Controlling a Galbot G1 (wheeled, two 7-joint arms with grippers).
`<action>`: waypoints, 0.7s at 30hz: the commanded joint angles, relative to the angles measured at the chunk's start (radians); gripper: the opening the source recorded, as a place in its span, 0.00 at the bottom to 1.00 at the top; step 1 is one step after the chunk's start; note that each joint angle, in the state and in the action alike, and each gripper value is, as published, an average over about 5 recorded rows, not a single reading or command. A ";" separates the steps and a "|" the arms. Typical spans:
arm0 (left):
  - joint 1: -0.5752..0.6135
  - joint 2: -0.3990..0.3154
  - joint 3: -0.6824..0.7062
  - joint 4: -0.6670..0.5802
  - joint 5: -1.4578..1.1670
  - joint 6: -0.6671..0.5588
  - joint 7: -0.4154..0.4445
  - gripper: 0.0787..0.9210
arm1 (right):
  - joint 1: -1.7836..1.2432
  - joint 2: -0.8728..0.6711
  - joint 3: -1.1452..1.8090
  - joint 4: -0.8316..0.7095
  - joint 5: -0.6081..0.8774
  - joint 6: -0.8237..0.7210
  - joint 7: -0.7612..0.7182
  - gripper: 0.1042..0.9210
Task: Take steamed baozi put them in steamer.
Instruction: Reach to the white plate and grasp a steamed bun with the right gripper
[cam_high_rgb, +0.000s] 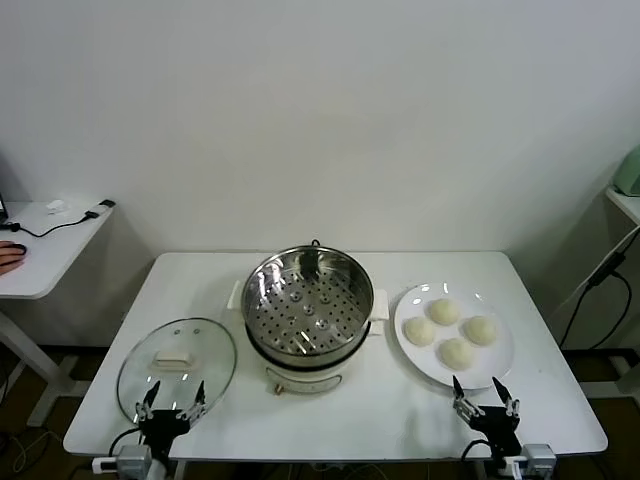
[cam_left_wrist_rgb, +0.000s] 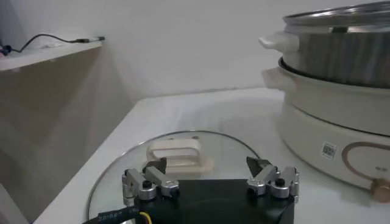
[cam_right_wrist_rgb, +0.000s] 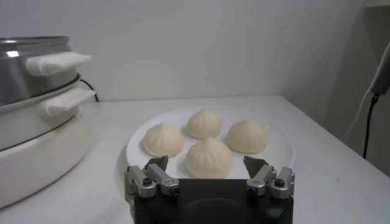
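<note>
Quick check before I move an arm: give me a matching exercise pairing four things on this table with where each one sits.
Things:
1. four cream-white steamed baozi
2. round shiny steel steamer
3. round glass lid with white handle
4. open right gripper

Places:
A. flat on the table's left side, behind the open left gripper
B. table centre, perforated tray bare
C. on the flat white plate, right side
D. at the near table edge, before the plate

Pairs: 1-C, 2-B, 3-A, 4-D
</note>
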 joint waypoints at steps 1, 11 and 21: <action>0.002 0.004 0.006 -0.011 -0.013 -0.003 0.001 0.88 | 0.190 -0.137 0.013 0.000 0.007 -0.143 -0.010 0.88; -0.006 0.027 0.011 -0.012 -0.044 -0.014 -0.001 0.88 | 0.671 -0.539 -0.219 -0.244 -0.018 -0.237 -0.238 0.88; -0.013 0.044 0.019 -0.007 -0.056 -0.019 0.000 0.88 | 1.317 -0.849 -0.950 -0.541 -0.136 -0.090 -0.959 0.88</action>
